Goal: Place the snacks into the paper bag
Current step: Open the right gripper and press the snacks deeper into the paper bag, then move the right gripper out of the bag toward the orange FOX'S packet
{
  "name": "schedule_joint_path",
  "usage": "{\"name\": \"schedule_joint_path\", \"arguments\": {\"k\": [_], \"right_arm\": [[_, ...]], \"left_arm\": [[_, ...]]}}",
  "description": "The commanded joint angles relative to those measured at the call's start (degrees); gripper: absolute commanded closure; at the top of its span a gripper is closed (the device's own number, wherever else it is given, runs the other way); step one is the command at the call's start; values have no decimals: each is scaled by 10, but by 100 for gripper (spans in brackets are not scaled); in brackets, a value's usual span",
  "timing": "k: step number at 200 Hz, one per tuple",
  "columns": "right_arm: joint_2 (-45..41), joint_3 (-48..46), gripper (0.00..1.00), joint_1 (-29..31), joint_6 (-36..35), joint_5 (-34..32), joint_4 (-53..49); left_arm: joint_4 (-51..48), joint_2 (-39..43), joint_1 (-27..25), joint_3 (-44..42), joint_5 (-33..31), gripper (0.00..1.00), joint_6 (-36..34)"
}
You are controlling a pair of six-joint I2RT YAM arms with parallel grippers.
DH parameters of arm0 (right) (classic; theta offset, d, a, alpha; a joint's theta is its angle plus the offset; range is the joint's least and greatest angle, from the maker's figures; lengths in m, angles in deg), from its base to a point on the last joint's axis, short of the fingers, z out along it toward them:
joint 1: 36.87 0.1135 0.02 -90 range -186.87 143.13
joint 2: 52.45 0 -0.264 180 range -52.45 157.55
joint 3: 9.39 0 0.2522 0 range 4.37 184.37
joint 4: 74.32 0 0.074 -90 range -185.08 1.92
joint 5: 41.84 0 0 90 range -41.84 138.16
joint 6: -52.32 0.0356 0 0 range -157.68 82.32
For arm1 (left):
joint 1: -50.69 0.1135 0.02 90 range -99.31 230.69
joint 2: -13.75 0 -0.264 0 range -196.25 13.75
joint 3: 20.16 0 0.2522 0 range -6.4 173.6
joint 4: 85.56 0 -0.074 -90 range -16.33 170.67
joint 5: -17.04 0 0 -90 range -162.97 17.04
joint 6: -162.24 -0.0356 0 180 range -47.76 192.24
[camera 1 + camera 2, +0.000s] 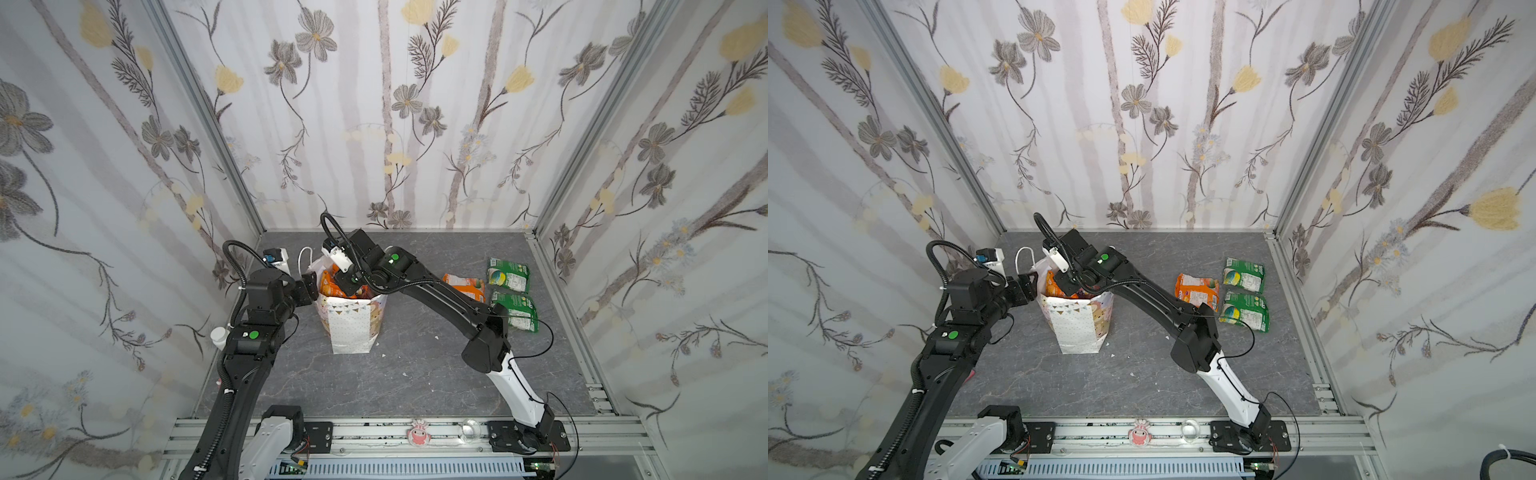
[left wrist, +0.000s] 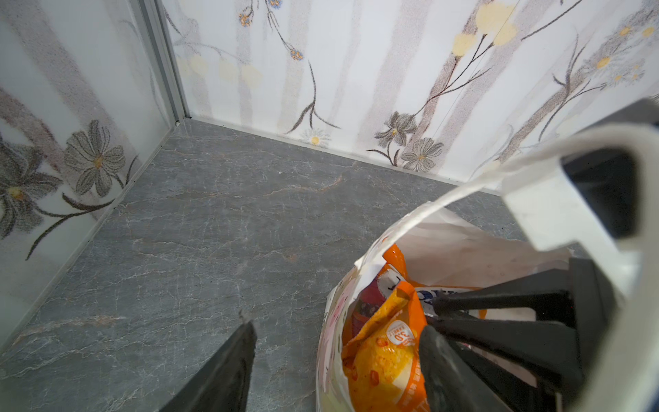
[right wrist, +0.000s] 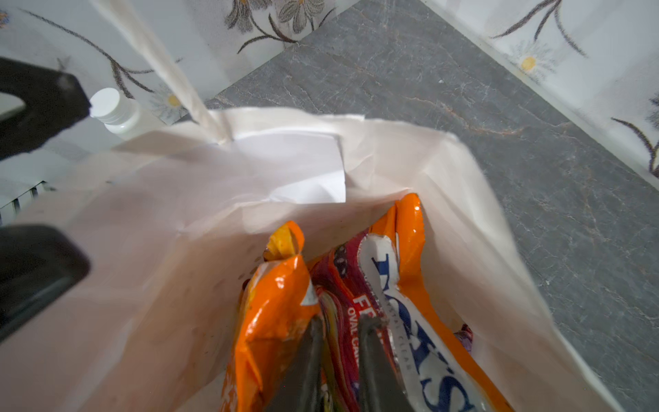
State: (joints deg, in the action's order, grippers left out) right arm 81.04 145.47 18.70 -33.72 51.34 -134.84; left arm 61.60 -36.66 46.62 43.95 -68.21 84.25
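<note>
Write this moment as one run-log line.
left tool open astride paper bag rim | right tool inside bag among snacks | three packets on table

candy bag: big blue letters, partly hidden, ending "'S" | small "…STAL CLEAR" | red panel "OVAL CAN…" | orange packet: "30" on round badge
</note>
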Motion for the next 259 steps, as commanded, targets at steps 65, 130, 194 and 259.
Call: {"name": "schedule_joint_path", "arguments": {"k": [65, 130, 194, 259], "right_arm": [[-59, 2, 70, 17, 1, -14, 44], [-240, -84, 65, 60, -7, -169, 88], [-630, -633, 59, -12, 133, -229, 340], [-811, -877, 54, -142, 222, -294, 287]], "left_arm": [[15, -4, 1, 0, 0, 28, -1], [16, -5, 1, -2, 3, 28, 1], [18, 2, 1, -4, -7, 25, 2], [16, -1, 1, -2, -12, 25, 0]]}}
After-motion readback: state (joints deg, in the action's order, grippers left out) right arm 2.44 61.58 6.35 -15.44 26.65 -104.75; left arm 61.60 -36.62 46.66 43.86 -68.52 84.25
